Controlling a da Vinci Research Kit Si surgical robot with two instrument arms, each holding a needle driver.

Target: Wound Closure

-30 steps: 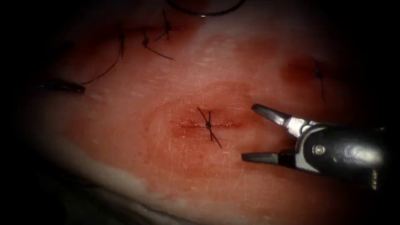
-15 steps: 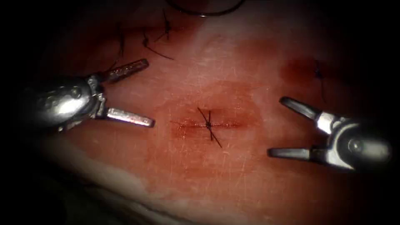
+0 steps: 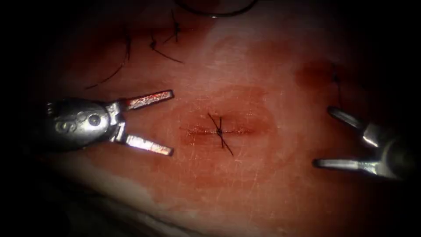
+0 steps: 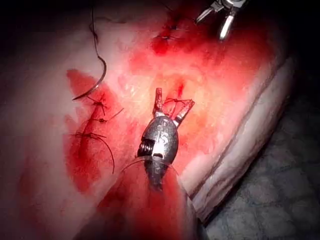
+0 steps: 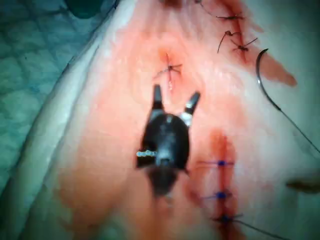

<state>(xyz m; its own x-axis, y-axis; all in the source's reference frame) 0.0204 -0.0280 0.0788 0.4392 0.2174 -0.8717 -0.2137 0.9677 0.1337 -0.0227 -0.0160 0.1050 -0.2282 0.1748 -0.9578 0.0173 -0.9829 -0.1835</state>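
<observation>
Left tool (image 3: 171, 123) is hovering left of the cut (image 3: 217, 131), jaws spread wide and gripping nothing; right tool (image 3: 322, 138) is sitting well to the right of the cut, jaws likewise parted and empty, having drawn back toward the right edge over the last second while the left tool has been coming in from the left.

Cut is carrying one tied stitch (image 3: 219, 131) at its middle, short cut ends of thread crossing over it; tissue (image 3: 272, 66) around it is stained with red fluid (image 3: 228, 105); neither tool is touching the tissue, as far as the endoscope view tells.

Needle (image 4: 95, 75) is lying loose on the tissue, well away from both tools and not in the tissue; its thread (image 4: 93, 22) is trailing off from one end.

Step in hand, by my judgement: a pause between stitches, knot done, both tools free; any further stitch would call for a tool to reach the needle and take it up along its curve before anything else.

Views differing: left wrist view is giving the needle's full curve beside older stitches (image 4: 97, 120); right wrist view is also catching the needle (image 5: 262, 82), plus a separate row of blue-knotted stitches (image 5: 220, 192) near the right tool (image 5: 175, 97).
</observation>
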